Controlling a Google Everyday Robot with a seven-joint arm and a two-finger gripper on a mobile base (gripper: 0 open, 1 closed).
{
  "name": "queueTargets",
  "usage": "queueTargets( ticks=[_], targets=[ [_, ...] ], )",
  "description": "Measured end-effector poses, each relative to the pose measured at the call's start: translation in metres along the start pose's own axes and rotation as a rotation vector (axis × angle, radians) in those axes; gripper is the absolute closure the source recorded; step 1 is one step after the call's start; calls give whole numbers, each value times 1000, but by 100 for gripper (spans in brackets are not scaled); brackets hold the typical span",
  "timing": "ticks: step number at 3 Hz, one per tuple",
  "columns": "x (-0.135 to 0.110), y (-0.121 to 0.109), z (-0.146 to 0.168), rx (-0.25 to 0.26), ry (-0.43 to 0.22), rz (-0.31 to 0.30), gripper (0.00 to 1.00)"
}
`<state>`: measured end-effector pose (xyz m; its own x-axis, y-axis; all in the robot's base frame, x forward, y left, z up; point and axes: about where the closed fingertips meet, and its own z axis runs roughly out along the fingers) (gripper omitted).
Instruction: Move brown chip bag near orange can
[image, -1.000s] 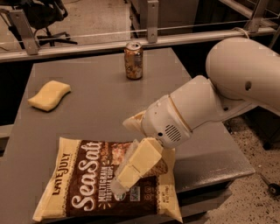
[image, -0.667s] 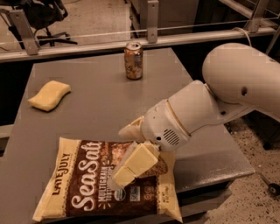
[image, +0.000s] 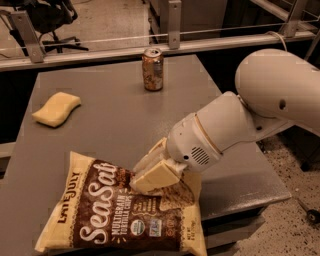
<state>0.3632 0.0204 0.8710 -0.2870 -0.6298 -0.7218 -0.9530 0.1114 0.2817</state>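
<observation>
The brown chip bag (image: 110, 215) lies flat at the table's near left, with its "Sea Salt" lettering facing up. My gripper (image: 143, 176) is at the bag's upper right edge, with its cream fingers (image: 156, 176) closed on the crinkled top of the bag, which is bunched up there. The orange can (image: 152, 69) stands upright at the far middle of the table, well apart from the bag and the gripper. My white arm (image: 235, 125) reaches in from the right.
A yellow sponge (image: 56, 108) lies at the table's left. The grey table (image: 115, 115) ends in a front edge just under the bag and a right edge under my arm. A railing (image: 100, 42) and an office chair (image: 47, 15) stand behind.
The gripper has shifted slightly down, to the bag's top edge. The bag's top right has bunched up. The can and sponge have not moved.
</observation>
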Motion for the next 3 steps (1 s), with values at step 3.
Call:
queueTargets(
  ticks=[3],
  targets=[
    [10,-75,-89,212,56,46,100]
  ],
)
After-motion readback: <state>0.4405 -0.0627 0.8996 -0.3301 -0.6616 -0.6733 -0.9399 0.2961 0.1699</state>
